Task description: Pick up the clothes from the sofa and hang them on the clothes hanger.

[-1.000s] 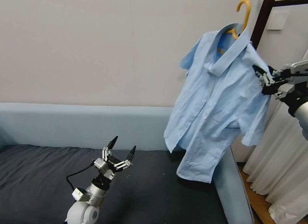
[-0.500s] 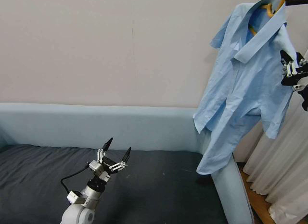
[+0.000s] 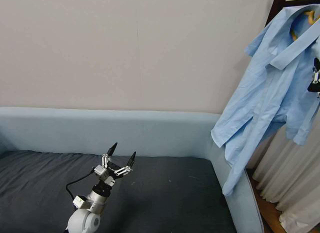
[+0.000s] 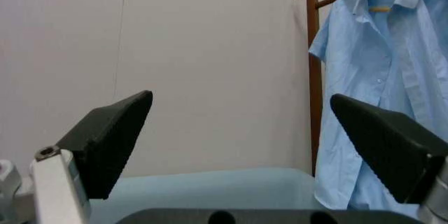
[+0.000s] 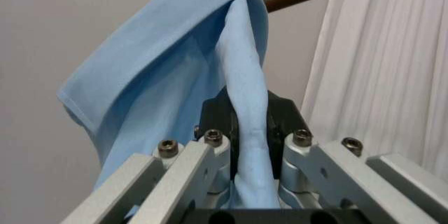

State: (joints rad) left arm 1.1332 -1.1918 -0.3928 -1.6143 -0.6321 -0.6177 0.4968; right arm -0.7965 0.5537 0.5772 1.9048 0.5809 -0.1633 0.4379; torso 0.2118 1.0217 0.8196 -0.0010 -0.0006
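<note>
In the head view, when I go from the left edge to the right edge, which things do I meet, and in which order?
left gripper, open over the sofa → blue shirt → right gripper, at the right edge, shut on the blue shirt

Your light blue short-sleeved shirt (image 3: 270,88) hangs upright on a yellow hanger (image 3: 311,16) — beside the dark wooden rack (image 4: 314,51), hem dangling near the sofa (image 3: 125,130)'s right end.

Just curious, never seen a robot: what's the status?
Right claw shut on shirt, near wooden rack. Left claw open, idle above sofa. Nothing in the way.
</note>
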